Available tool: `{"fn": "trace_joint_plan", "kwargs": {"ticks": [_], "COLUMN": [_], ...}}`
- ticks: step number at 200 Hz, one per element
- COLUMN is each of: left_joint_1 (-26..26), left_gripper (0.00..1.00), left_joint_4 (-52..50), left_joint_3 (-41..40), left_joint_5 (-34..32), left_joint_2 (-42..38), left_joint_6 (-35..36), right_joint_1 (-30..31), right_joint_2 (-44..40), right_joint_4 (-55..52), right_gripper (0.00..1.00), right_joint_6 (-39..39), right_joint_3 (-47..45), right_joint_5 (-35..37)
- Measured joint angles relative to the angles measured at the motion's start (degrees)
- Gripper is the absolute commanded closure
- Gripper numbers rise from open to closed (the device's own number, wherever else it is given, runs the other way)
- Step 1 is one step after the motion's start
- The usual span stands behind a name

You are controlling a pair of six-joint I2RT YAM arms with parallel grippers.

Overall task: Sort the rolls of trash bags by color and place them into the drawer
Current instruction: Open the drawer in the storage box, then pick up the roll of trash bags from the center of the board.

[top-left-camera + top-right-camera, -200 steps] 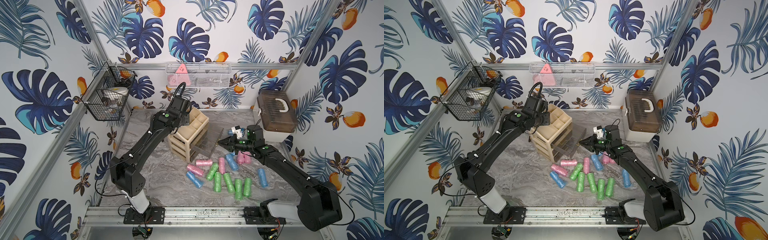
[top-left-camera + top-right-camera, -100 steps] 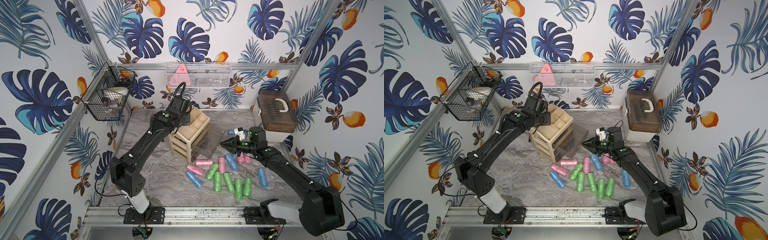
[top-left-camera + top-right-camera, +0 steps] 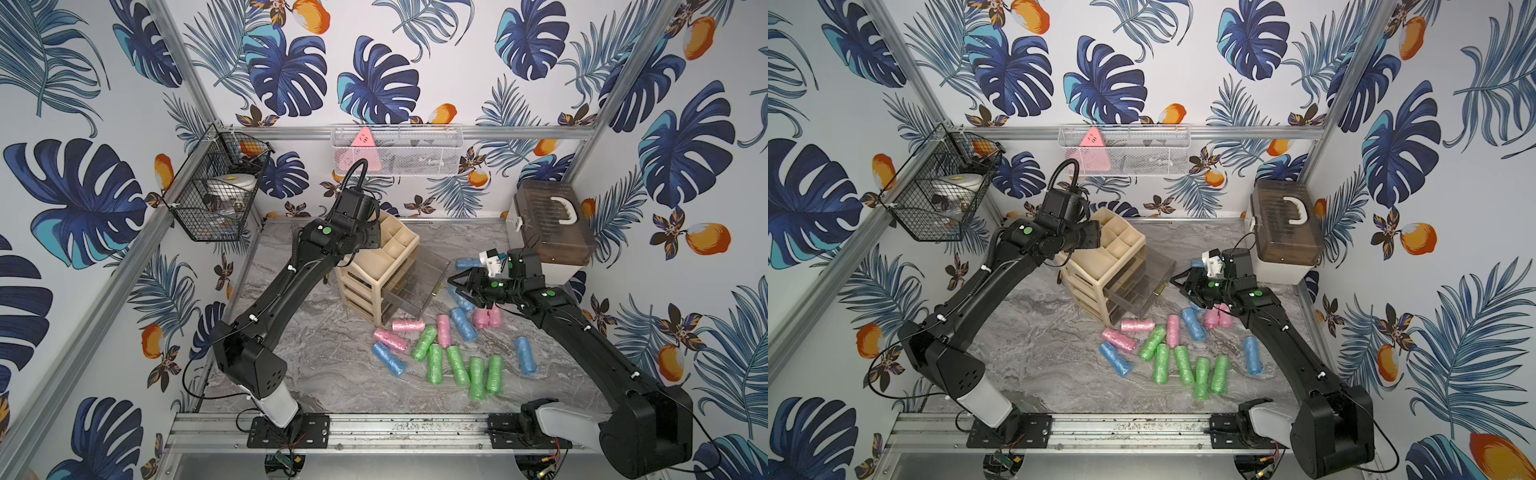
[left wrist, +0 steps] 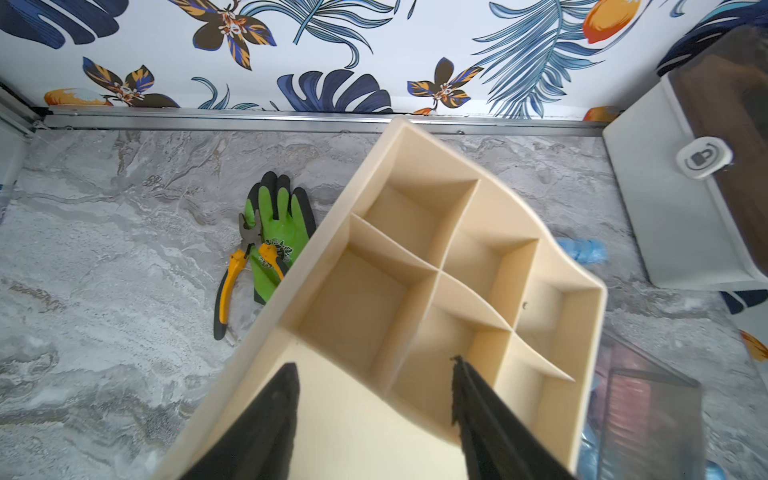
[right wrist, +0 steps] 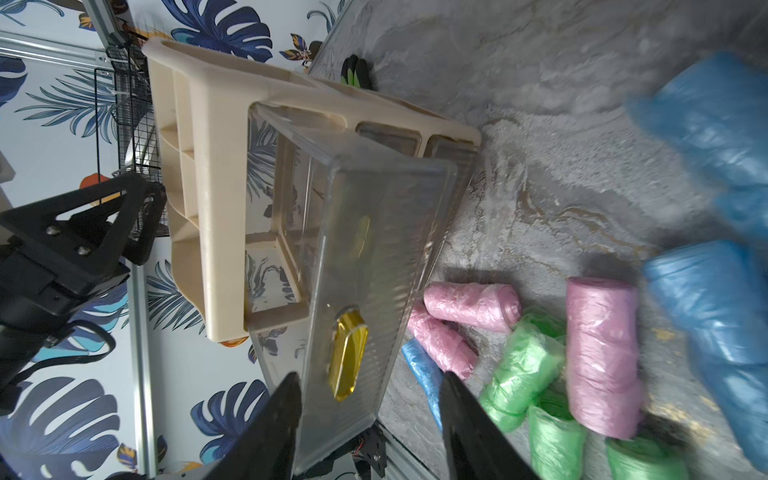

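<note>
The beige organiser point(image 3: 386, 266) stands at the back centre with its clear drawer point(image 3: 415, 286) pulled out. In the right wrist view the drawer point(image 5: 353, 232) is empty and carries a gold handle point(image 5: 347, 353). My right gripper point(image 3: 453, 286) is open just off the drawer front, with the handle ahead of its fingertips point(image 5: 286, 395). My left gripper point(image 4: 372, 363) hangs over the organiser's top compartments point(image 4: 415, 270), jaws apart and holding nothing. The rolls of trash bags lie loose on the table: several green point(image 3: 457, 365), pink point(image 3: 407, 325) and blue point(image 3: 525, 355).
A green glove point(image 4: 278, 232) and yellow-handled pliers point(image 4: 232, 274) lie behind the organiser. A brown-lidded box point(image 3: 548, 228) stands at the back right, with one blue roll point(image 3: 467, 263) beside it. A wire basket point(image 3: 216, 195) and a white mesh shelf point(image 3: 395, 149) hang on the walls.
My right gripper has opened off the drawer's handle and drawn back a little to the right. My left gripper's jaws have spread slightly over the organiser.
</note>
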Motion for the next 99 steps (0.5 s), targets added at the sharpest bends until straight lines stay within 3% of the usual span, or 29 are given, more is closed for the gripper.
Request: {"fn": "trace_joint_plan", "kwargs": {"ticks": [45, 99], "left_joint_1": [0.07, 1.03], "left_gripper": [0.33, 0.29], "left_joint_4": [-0.22, -1.42], "left_joint_3": [-1.03, -10.99], "left_joint_5": [4.85, 12.48], "left_joint_2": [-4.55, -14.91], "left_joint_6": [-0.02, 0.0], "right_joint_1": [-1.38, -4.0], "right_joint_2": [-1.11, 3.06], "right_joint_4": [-13.79, -20.06], "right_gripper": [0.46, 0.49], "right_joint_6": [-10.45, -18.05], "right_joint_3": [4.31, 2.16], "right_joint_5": [13.97, 29.92]}}
